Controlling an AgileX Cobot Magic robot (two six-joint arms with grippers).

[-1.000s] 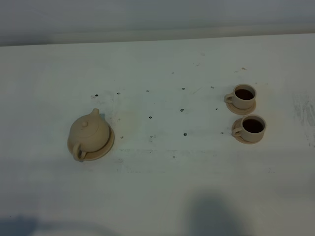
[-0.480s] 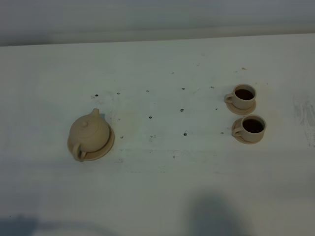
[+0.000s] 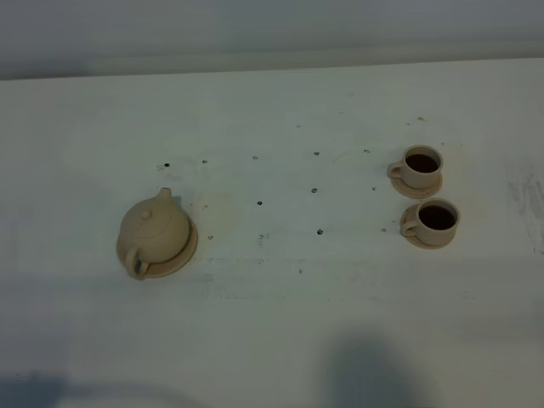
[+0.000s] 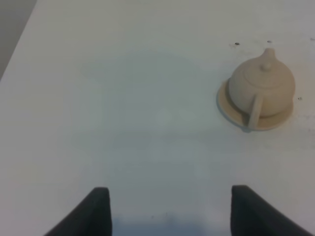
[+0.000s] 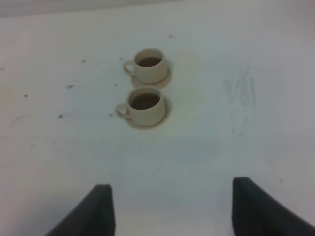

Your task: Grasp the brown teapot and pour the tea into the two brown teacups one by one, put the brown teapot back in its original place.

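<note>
On the left of the white table [image 3: 272, 323] the teapot [image 3: 151, 228] sits upright on its big saucer [image 3: 181, 255], handle toward me, spout away. On the right, two cups [image 3: 422, 167] [image 3: 436, 218] sit one behind the other on small saucers, both holding dark tea. My left claw [image 4: 170, 209] and right claw [image 5: 172, 209] hang spread apart, holding nothing, well short of the teapot and cups.

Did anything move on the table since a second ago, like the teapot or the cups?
Nothing visibly changed. The brown teapot sits on its saucer as before, both teacups stay on theirs with dark tea inside, and the left gripper and right gripper are open, holding nothing.
</note>
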